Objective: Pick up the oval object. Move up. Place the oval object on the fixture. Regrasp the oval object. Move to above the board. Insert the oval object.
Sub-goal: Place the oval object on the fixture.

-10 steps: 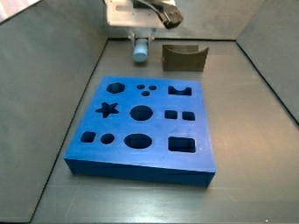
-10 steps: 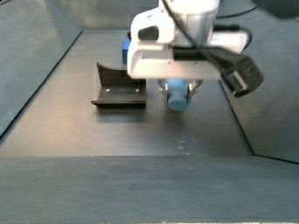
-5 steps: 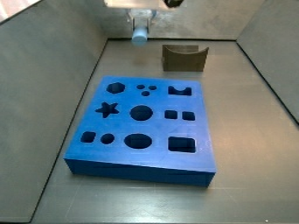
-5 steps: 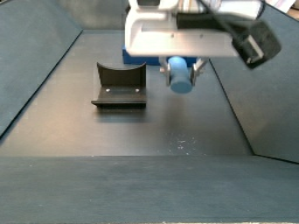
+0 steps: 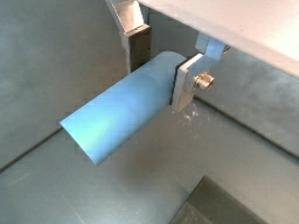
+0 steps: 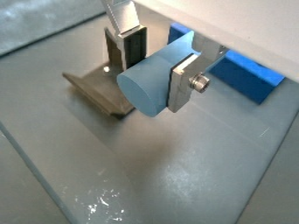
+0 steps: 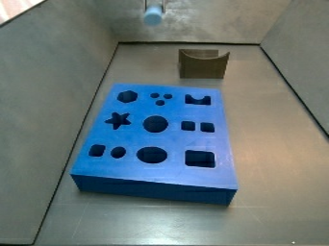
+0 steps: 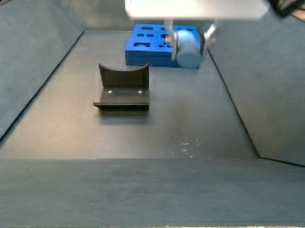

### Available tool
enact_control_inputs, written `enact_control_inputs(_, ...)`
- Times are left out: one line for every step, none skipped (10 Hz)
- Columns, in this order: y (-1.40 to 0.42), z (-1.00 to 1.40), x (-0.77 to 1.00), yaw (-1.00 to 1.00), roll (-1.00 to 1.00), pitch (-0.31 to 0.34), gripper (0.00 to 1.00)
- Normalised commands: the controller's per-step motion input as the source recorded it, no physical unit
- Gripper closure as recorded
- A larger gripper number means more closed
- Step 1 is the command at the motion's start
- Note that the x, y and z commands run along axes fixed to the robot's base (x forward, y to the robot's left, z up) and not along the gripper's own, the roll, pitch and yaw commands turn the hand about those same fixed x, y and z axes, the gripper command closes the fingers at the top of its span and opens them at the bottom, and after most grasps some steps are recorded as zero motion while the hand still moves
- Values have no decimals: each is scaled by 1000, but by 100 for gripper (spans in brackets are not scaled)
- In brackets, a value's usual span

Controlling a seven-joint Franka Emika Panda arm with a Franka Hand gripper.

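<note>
The oval object [image 5: 122, 109] is a pale blue smooth peg, and my gripper [image 5: 159, 65] is shut on it, one silver finger [image 5: 184, 83] pressed on each side. Both wrist views show it clamped, its flat oval end [image 6: 145, 84] facing out. In both side views the oval object [image 8: 187, 47] hangs high above the floor, close to the frame's upper edge [image 7: 153, 13]. The fixture [image 7: 202, 63] stands on the floor, apart from the peg and below it [image 8: 121, 87]. The blue board [image 7: 161, 135] with its shaped holes lies flat.
Grey sloping walls [image 7: 64, 86] enclose the dark floor [image 8: 179, 134]. In a wrist view the fixture [image 6: 100, 93] sits below the peg and a corner of the board [image 6: 243, 72] shows behind the gripper.
The gripper has risen straight up with the oval object, from just above the floor to near the frames' upper edge. Fixture and board have not moved.
</note>
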Motion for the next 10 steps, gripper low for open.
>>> enact_control_inputs(-3,486,-2,7,-14,45,100)
enact_control_inputs(-1,249,8,7,-18,59,100)
enact_control_inputs(-99,-145,1000,346,149,250,100)
enact_control_inputs(-95,-189,1000,334,148,255,100)
enact_control_inputs(-71,-155,1000,257,154,232,100)
enact_control_inputs(-57,-102,1000,157,152,204,100)
enact_control_inputs(-51,-82,1000,108,137,195,100)
enact_control_inputs(-36,-71,1000,78,125,181,100)
enact_control_inputs(-26,-49,1000,54,115,177,100)
enact_control_inputs(-23,-31,1000,45,115,178,100)
